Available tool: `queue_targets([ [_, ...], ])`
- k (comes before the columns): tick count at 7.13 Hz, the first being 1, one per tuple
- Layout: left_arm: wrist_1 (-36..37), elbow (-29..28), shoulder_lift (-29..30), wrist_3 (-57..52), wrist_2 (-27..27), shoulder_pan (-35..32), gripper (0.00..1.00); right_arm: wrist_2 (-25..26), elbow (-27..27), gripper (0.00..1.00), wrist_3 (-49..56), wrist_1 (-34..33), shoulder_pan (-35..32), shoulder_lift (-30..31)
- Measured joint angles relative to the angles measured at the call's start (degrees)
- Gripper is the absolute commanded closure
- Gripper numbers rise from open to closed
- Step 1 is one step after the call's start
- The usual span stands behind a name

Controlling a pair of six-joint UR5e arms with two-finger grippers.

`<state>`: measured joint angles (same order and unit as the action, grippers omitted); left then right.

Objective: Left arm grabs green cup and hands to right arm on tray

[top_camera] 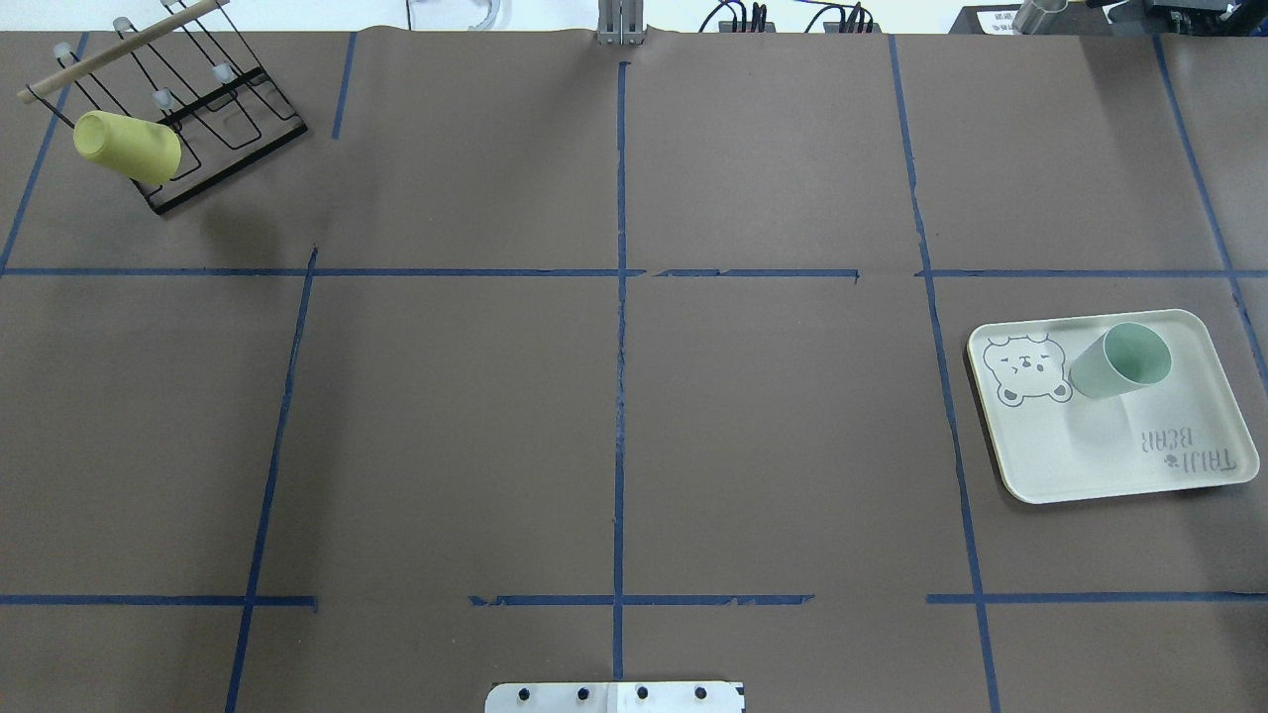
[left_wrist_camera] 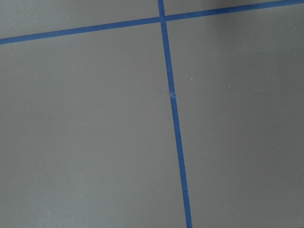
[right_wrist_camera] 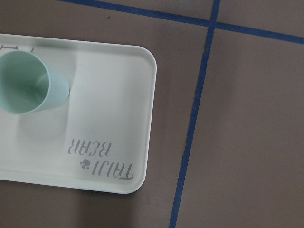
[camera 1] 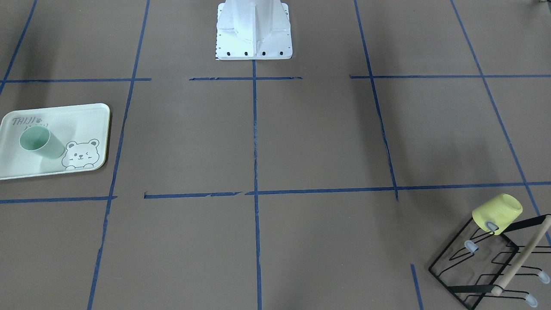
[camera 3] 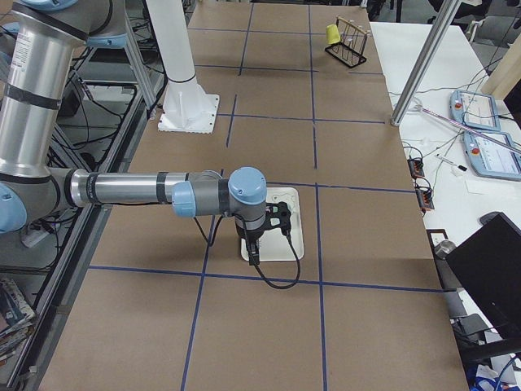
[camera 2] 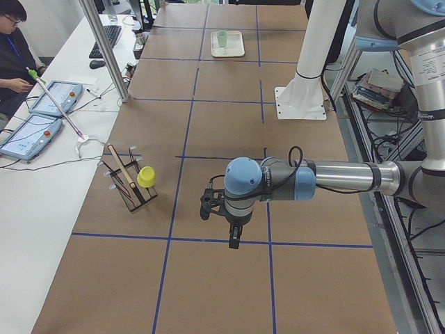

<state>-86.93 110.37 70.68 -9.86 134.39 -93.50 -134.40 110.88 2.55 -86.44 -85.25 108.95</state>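
The green cup (camera 1: 41, 142) stands upright, mouth up, on the tray (camera 1: 86, 116) with the bear drawing. Both also show in the overhead view, cup (top_camera: 1119, 361) on tray (top_camera: 1090, 456), and in the right wrist view, cup (right_wrist_camera: 26, 88) on tray (right_wrist_camera: 109, 95). My right gripper (camera 3: 252, 251) hangs high over the tray's edge, apart from the cup. My left gripper (camera 2: 234, 238) hangs over bare table near the middle, far from the cup (camera 2: 221, 38). Neither gripper shows in the overhead, front or wrist views, so I cannot tell whether they are open or shut.
A yellow cup (top_camera: 127, 146) hangs tilted on a black wire rack (camera 2: 128, 184) at the far corner on my left side. Blue tape lines grid the brown table. The white robot base (camera 1: 254, 30) stands at mid-table edge. An operator sits beside the table.
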Motion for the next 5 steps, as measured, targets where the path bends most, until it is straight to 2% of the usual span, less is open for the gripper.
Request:
queue_targets([
  [5, 0.0, -0.8, -0.8, -0.1, -0.1, 0.1, 0.0, 0.3, -0.5, 0.0, 0.1, 0.2, -0.2, -0.1],
])
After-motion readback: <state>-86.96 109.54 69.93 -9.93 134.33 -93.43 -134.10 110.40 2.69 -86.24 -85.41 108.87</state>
